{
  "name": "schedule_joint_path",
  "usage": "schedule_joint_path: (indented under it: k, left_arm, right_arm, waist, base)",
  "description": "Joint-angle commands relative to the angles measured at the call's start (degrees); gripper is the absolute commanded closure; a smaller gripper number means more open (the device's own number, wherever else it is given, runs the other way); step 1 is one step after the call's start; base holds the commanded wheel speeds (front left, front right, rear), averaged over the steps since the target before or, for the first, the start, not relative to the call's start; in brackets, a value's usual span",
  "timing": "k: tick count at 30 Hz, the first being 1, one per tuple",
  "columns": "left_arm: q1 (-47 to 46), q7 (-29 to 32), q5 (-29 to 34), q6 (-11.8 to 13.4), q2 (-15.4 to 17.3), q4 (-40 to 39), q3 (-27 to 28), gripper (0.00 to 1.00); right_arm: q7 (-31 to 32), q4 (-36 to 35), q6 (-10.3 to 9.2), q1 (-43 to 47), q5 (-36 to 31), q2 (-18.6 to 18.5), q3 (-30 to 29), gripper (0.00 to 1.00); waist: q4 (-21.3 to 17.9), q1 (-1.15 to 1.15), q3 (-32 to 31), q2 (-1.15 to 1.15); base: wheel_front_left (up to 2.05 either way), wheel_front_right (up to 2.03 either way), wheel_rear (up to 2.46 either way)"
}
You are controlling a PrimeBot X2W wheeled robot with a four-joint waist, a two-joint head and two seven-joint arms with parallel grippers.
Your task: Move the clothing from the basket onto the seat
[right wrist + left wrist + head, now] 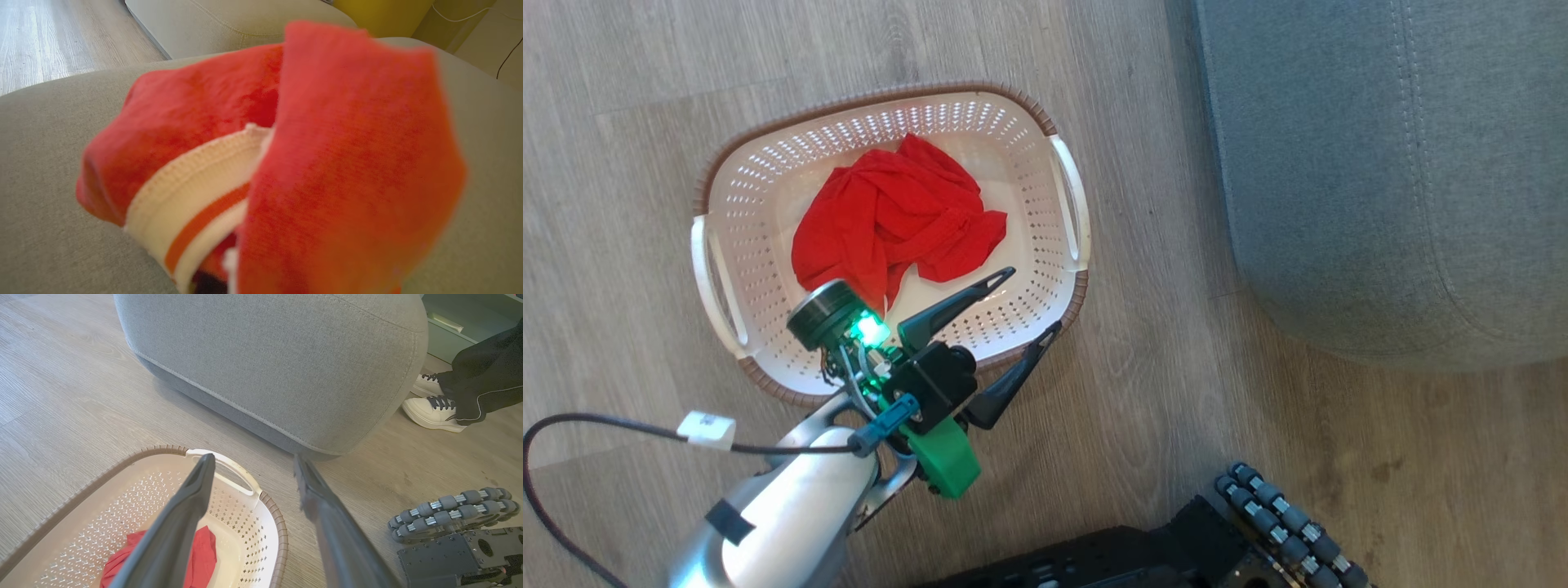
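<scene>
Clothing: two red pieces, found in separate places.

Surface: a grey-brown wood-plank floor [629,98]. The cream perforated basket [760,188] with a brown braided rim stands on it at left. The grey seat [1388,163] with a pale double seam lies to the right, apart from the basket.

Condition: the plain red piece [894,216] lies crumpled in the middle of the basket. The left end effector [1034,297] hangs above the basket's near right corner, fingers spread wide with nothing between them.

View differences: the left wrist view adds a person's white shoes [431,412] and dark trouser legs on the floor at the seat's far side, and the robot's roller wheel [449,510]. The right wrist view has the striped piece [327,163], red with a white band, close to the lens and blurred, above the seat cushion. The right end effector holds the piece, but the fabric hides its fingers, so how far they are closed cannot be told.
</scene>
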Motion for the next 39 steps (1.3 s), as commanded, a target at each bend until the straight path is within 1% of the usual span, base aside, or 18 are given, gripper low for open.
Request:
schedule_joint_path:
  k: [1, 2, 3, 4, 11, 14, 17, 19, 23, 26, 28, 30, 34, 39]
  left_arm:
    - [-0.4, -0.3, 0.0, -0.1, -0.1, -1.5, 1.7, 0.0]
    - [-0.5, -0.3, 0.0, -0.1, -0.1, -1.4, 1.8, 0.0]
    - [-0.6, -0.3, 0.0, -0.1, -0.2, -1.3, 1.8, 0.0]
    - [-0.6, -0.3, 0.0, -0.1, -0.2, -1.3, 1.9, 0.0]
    - [-0.6, -0.3, 0.3, -0.1, -1.0, -0.7, 1.6, 0.0]
    - [-0.3, -0.3, 0.1, -0.1, -2.3, -0.4, 1.0, 0.0]
    - [0.1, -0.3, -0.2, -0.1, -3.8, 0.0, 0.8, 0.0]
    - [0.6, -0.3, -0.5, -0.1, -5.0, 0.2, 0.8, 0.0]
    - [1.8, -0.3, -0.9, -0.1, -6.9, 0.6, 1.2, 0.0]
    - [3.3, -0.3, -1.2, -0.1, -8.2, 1.0, 2.3, 0.0]
    - [4.5, -0.3, -1.4, -0.1, -9.3, 1.3, 3.2, 0.0]
    - [5.7, -0.3, -1.6, -0.1, -10.2, 1.4, 4.5, 0.0]
    - [8.0, -0.3, -1.6, -0.1, -11.7, 1.2, 7.5, 0.0]
    - [10.7, -0.3, -0.8, 0.0, -13.0, 0.8, 11.4, 0.0]
  right_arm:
    - [0.5, -0.6, -0.01, -1.1, -0.7, -1.9, -0.8, 0.98]
    - [0.5, -0.2, -0.01, -1.3, -1.2, -1.9, -1.6, 0.62]
    - [0.4, -0.1, -0.01, -1.4, -1.8, -2.0, -2.4, 0.16]
    - [0.1, 0.0, -0.01, -1.5, -2.4, -1.9, -3.0, 0.0]
    - [-1.0, 0.5, -0.01, -0.3, -6.5, -1.3, -6.7, 0.0]
    - [-1.3, 0.5, -0.01, 1.6, -7.7, -1.5, -9.3, 0.0]
    - [-1.5, 0.5, -0.01, 3.9, -9.6, -1.9, -10.2, 0.0]
    - [-1.7, 0.8, -0.01, 5.1, -9.8, -1.7, -10.7, 0.0]
    - [-1.9, 1.0, -0.01, 7.0, -10.9, -2.3, -8.8, 0.0]
    - [-2.1, 0.8, -0.01, 8.9, -11.7, -2.0, -5.4, 0.0]
    - [-2.2, -0.3, -0.01, 10.1, -10.7, -0.8, -3.3, 0.0]
    - [-2.2, -2.6, -0.01, 11.2, -9.1, 0.2, -0.1, 0.0]
    - [-2.2, -9.0, -0.01, 14.8, -2.9, 2.0, 8.2, 0.0]
    - [-2.2, -18.9, -0.01, 22.3, 7.6, 2.5, 19.7, 0.0]
  waist:
    - [0.1, 0.0, 0.0, 0.0]
    - [0.2, 0.0, 0.0, 0.0]
    - [0.2, 0.0, 0.0, 0.0]
    - [0.2, 0.0, -0.1, 0.0]
    - [-0.2, 0.0, -2.9, 0.0]
    - [0.0, 0.0, -5.5, 0.0]
    - [0.4, 0.0, -8.5, 0.0]
    - [0.7, 0.0, -10.7, 0.0]
    - [1.4, 0.0, -15.3, 0.0]
    - [1.7, 0.0, -18.9, 0.0]
    - [2.0, 0.0, -21.6, 0.0]
    - [2.3, 0.0, -24.0, 0.0]
    - [3.0, 0.0, -28.3, 0.0]
    - [4.6, 0.0, -32.9, 0.0]
  base:
    - [0.0, 0.0, 0.0]
    - [0.0, 0.0, 0.0]
    - [0.0, 0.0, 0.0]
    - [0.0, 0.0, 0.0]
    - [0.0, 0.0, 0.0]
    - [0.0, 0.0, 0.0]
    - [0.0, 0.0, 0.0]
    - [0.0, 0.0, 0.0]
    - [0.0, 0.0, 0.0]
    - [0.0, 0.0, 0.0]
    - [0.0, 0.0, 0.0]
    - [0.0, 0.0, 0.0]
    - [0.0, 0.0, 0.0]
    - [0.0, 0.0, 0.0]
